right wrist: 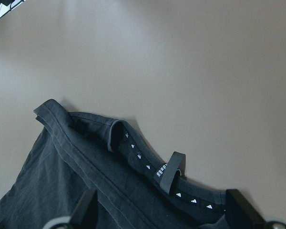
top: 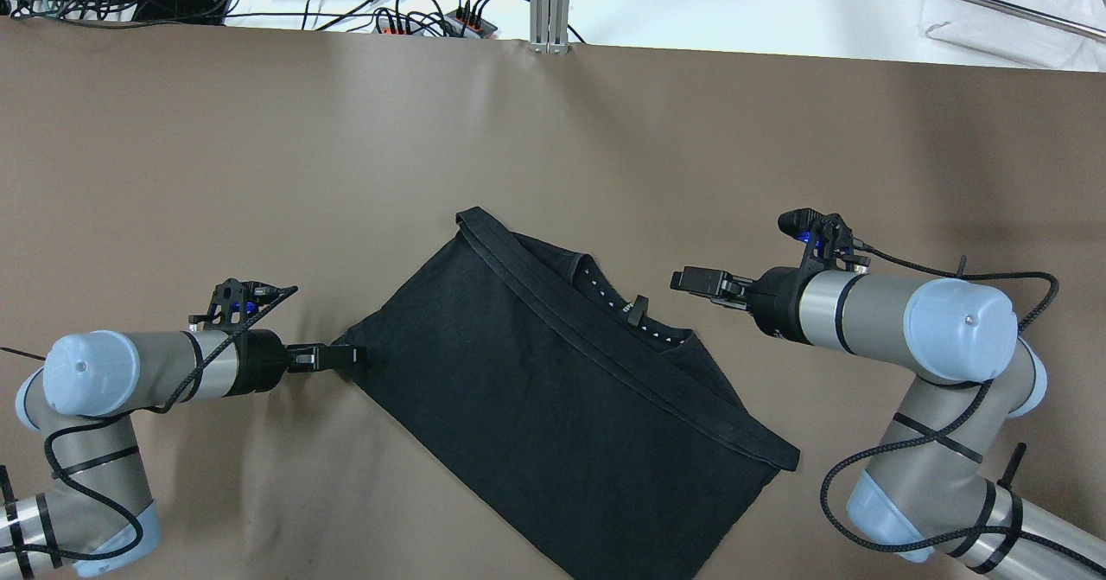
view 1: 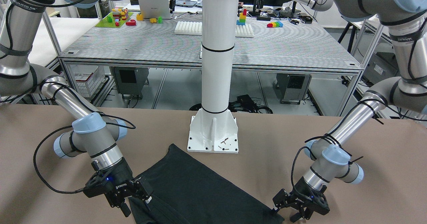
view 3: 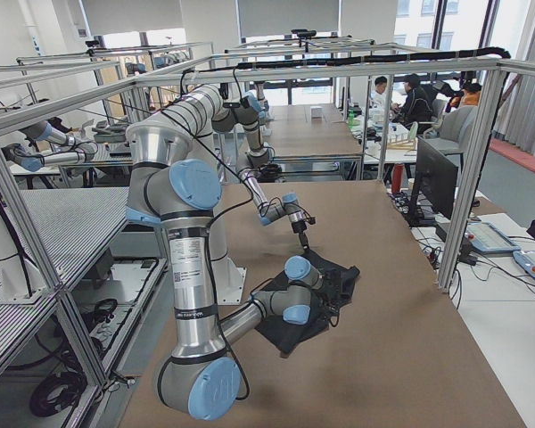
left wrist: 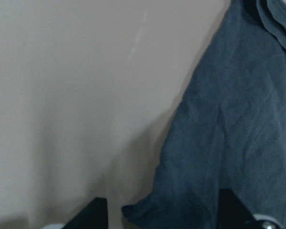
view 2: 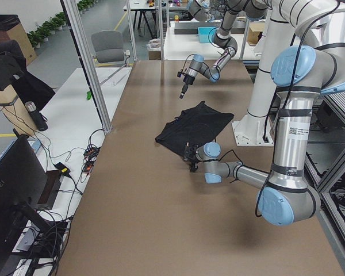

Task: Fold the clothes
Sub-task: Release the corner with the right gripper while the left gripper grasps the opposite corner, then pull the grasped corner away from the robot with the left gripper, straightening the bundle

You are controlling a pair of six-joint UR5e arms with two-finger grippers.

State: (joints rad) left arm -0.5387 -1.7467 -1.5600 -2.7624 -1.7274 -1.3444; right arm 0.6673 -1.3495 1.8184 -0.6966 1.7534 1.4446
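Black clothes [top: 553, 390] lie slantwise on the desk [top: 259, 174], left tool [top: 350, 356] spread around a corner, right tool [top: 691, 281] spread near the collar [top: 622, 308], so grasping seems in hand: both must pinch before folding.

The front-facing view's lower edge cuts off the near side of the black garment [view 1: 200, 190], and the overhead view crops its lowest corner. In the left wrist view the cloth is blurred and only the finger ends of the left claw [left wrist: 163, 210] show. The print on the neck label [right wrist: 161, 171] is too small to read.
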